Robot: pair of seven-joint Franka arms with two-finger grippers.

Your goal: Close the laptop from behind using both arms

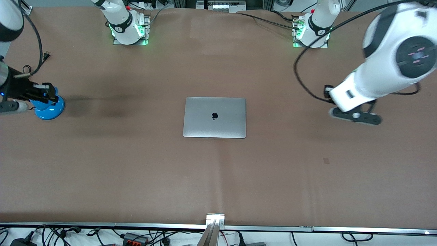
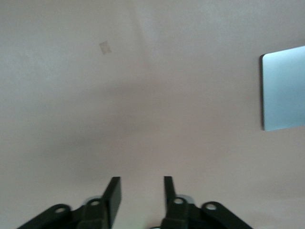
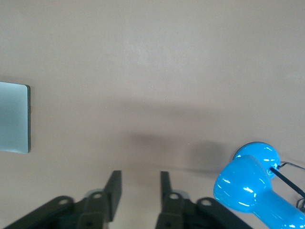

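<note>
The space-grey laptop lies shut and flat in the middle of the table, with the black apple logo on its lid facing up. My left gripper hangs open and empty over bare table toward the left arm's end, well apart from the laptop. In the left wrist view its gripper is open over the mat, and a corner of the laptop shows at the edge. My right gripper is open and empty over the right arm's end. The right wrist view shows that gripper open, with the laptop's edge far off.
A glossy blue dumbbell-shaped object stands on the table just under my right gripper and also shows in the right wrist view. A small dark mark lies on the brown mat. Black cables trail near both arm bases.
</note>
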